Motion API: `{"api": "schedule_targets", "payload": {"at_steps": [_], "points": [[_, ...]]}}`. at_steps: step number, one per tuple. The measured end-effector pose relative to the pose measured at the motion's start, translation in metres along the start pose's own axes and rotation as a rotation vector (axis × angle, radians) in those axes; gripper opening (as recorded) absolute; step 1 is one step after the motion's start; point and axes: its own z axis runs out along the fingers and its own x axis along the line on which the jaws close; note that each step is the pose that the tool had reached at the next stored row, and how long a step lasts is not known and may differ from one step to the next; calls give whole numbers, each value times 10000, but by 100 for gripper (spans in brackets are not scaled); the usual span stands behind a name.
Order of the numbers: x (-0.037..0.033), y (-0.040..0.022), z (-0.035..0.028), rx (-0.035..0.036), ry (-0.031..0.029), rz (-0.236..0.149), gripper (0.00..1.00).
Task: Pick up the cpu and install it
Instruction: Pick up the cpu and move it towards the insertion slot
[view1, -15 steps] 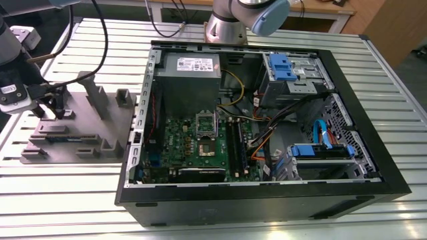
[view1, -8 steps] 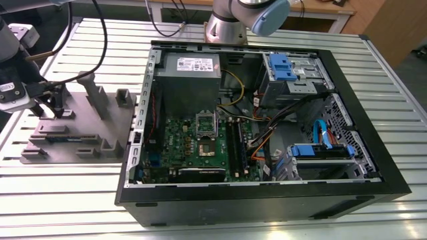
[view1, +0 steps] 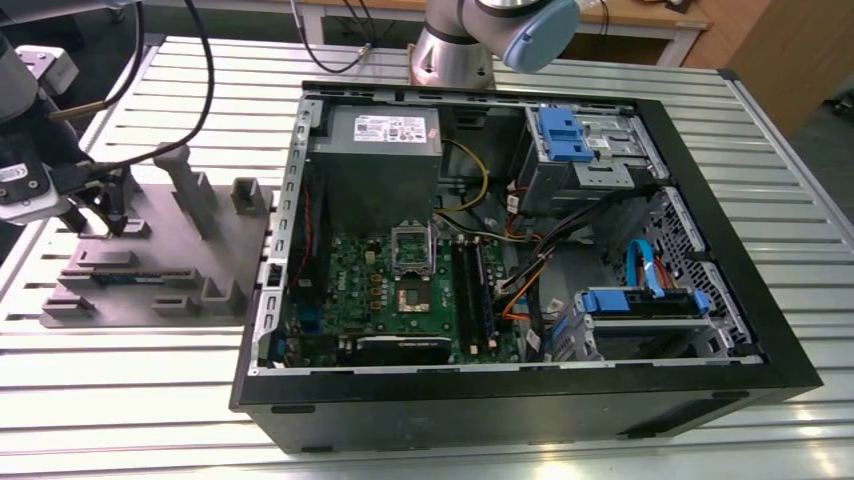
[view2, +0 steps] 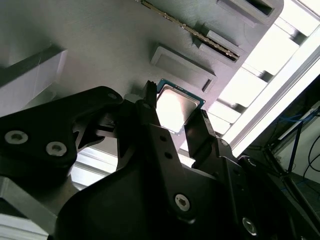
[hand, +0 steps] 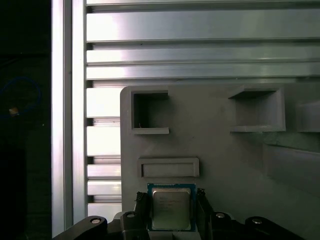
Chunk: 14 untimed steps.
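**Step in hand:** taking hold of the cpu where it sits on the grey tray.

**Position:**
- The tray lies on the slatted table, to the exterior view's left of the open computer case.
- The gripper is down at the tray.
- In both wrist views the jaws are closed on the chip, one against each of two opposite edges. The chip is pinched between them.
- The cpu lies flat, metal top up, just beside a raised bar of the tray.

**Assessment:**
- The grip wants to be square and even. Both jaws should press on opposite edges together, so the chip is neither pushed sideways nor tipped onto a corner.
- Contact belongs low on the green board edge, not on the rim of the metal lid.
- Force should be light, as a part this thin is liable to skid or flip.
- The nearby bar leaves little room for drift.
- The socket on the motherboard sits well apart from the tray, inside the case.
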Motion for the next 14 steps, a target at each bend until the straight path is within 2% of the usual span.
{"api": "schedule_targets", "payload": {"at_steps": [14], "points": [[0, 1, -35, 0, 0, -1, 47]]}}
